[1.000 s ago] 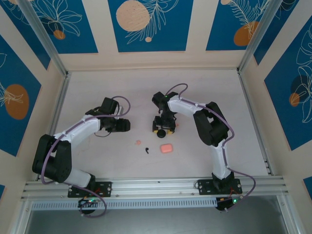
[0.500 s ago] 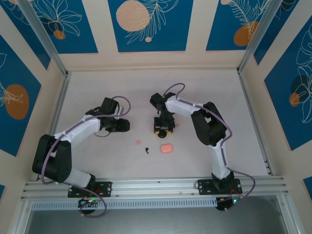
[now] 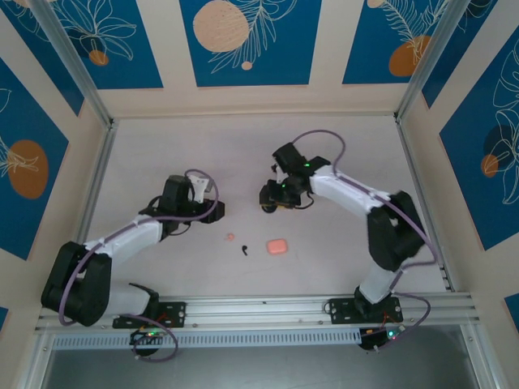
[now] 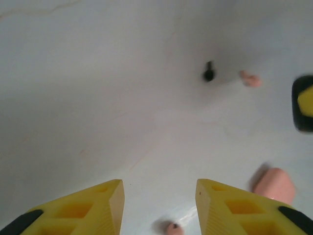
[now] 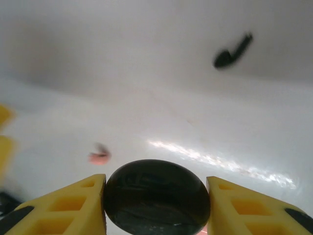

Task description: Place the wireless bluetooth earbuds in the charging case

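Top view, count on the table (image 3: 162,146):
- Charging case (image 3: 277,245): one, salmon pink, lying flat at lower centre of the frame, clear of both grippers.
- Black bud (image 3: 243,250): one, with a stem, left of the case.
- Pink earbud (image 3: 230,237): one, tiny, just up-left of the black bud.
- The three lie apart, none touching.

Left gripper (image 3: 219,213): left of centre in the top view, near the pink earbud and up-left of it.
- Left wrist view: its two yellow fingers (image 4: 93,205) sit at the bottom edge, spread, with bare table between them and nothing gripped.
- Two tiny pink pieces counted here. The low pink piece (image 4: 172,227) is at the bottom edge, in line with the gap. The far pink piece (image 4: 250,79) is upper right, blurred, just right of the black bud.
- One larger pink shape (image 4: 274,183) at lower right, rounded and blurred; cannot tell for certain that it is the case.

Right gripper (image 3: 270,204): centre of the top view, above the case and well apart from it.
- Right wrist view: two yellow fingers press on either side of one dark rounded object (image 5: 156,196), glossy and oval. The jaws are clamped on it.
- Same view: the black bud at upper right, and one blurred pink piece at left centre.
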{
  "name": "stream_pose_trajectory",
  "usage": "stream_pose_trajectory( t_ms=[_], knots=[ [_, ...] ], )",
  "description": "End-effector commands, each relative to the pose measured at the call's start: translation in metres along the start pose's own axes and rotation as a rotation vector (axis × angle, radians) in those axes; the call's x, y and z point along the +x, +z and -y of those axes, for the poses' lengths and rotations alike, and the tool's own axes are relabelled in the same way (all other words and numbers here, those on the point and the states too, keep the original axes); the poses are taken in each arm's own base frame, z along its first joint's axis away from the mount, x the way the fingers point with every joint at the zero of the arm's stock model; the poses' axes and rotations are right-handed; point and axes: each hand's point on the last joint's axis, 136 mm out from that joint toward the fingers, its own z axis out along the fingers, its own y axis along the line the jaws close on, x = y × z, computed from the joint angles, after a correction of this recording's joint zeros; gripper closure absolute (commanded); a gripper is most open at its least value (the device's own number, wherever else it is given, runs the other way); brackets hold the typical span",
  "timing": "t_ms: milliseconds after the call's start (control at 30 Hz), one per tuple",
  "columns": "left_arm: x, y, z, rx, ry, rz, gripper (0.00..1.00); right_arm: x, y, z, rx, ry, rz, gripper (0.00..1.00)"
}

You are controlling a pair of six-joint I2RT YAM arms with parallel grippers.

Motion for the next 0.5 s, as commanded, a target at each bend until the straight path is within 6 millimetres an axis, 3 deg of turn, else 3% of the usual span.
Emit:
stream_pose_trajectory(
  t_ms=[0, 200, 467],
  knots=[
    [-0.055, -0.020, 0.053, 0.232, 0.198, 0.341, 0.59, -0.016, -0.028, -0.032, -0.215, -0.043, 0.128, 0.59],
    [-0.050, -0.025, 0.098, 0.389, 0.408, 0.446, 0.59, -0.021, -0.065, -0.060, -0.464, -0.092, 0.257, 0.59],
    [-0.034, -0.024, 0.134, 0.526, 0.545, 0.510, 0.62, -0.011, -0.064, -0.074, -0.574, -0.107, 0.287, 0.60]
  ],
)
